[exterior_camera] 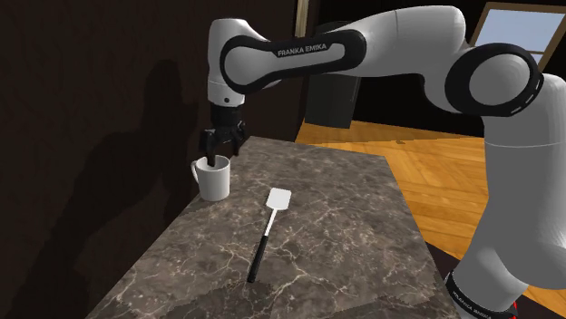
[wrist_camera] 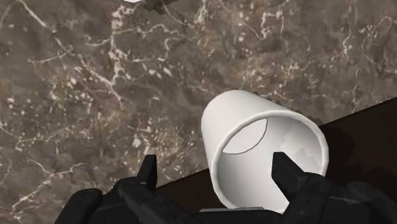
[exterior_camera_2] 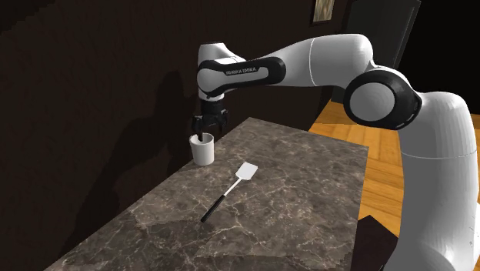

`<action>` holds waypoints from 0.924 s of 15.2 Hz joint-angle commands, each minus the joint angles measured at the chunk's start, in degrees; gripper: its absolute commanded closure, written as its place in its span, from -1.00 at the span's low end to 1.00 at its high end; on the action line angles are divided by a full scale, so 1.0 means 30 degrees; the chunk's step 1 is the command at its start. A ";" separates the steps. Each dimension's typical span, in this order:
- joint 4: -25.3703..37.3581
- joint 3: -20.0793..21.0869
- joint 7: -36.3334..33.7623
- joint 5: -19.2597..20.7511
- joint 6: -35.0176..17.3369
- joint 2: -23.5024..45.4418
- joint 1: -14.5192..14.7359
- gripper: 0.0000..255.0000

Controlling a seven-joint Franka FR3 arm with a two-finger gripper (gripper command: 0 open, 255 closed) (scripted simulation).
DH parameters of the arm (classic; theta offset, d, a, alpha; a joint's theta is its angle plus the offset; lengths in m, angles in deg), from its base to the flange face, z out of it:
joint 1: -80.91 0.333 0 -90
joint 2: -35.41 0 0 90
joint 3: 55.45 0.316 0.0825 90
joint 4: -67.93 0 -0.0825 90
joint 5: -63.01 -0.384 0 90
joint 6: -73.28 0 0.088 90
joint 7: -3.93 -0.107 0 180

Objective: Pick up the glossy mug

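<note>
A white glossy mug (exterior_camera: 216, 183) stands upright on the dark marble counter (exterior_camera: 345, 227), close to the counter's edge by the dark wall. Its handle points to the shoulder view's left. My black gripper (exterior_camera: 219, 159) hangs straight down over the mug's rim (exterior_camera_2: 203, 140). In the wrist view the gripper (wrist_camera: 215, 165) is open. One finger (wrist_camera: 147, 175) is outside the mug (wrist_camera: 245, 121) and the other finger (wrist_camera: 284, 170) is inside its mouth, so the mug's wall lies between them. Neither finger presses on the wall.
A spatula (exterior_camera: 266, 228) with a white blade and black handle lies on the counter beside the mug, toward the stand. The counter edge (wrist_camera: 356, 118) runs just behind the mug. A wooden floor (exterior_camera: 444, 163) shows beyond the counter's far side.
</note>
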 commanded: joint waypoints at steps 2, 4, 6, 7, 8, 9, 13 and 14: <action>-0.0546 -0.0024 -0.0021 0.0041 -0.0679 0.0131 -0.0012 -1.00; -0.0891 -0.0037 -0.0028 0.0060 -0.1063 0.0172 -0.0029 -1.00; -0.0935 -0.0035 -0.0030 0.0057 -0.1092 0.0158 -0.0032 1.00; -0.0926 -0.0035 -0.0030 0.0058 -0.1089 0.0164 -0.0030 1.00; -0.0931 -0.0035 -0.0026 0.0055 -0.1085 0.0156 -0.0034 1.00; -0.0936 -0.0035 -0.0025 0.0054 -0.1086 0.0151 -0.0036 1.00; -0.0936 -0.0035 -0.0027 0.0054 -0.1086 0.0151 -0.0034 1.00; -0.0936 -0.0035 -0.0027 0.0054 -0.1086 0.0151 -0.0035 1.00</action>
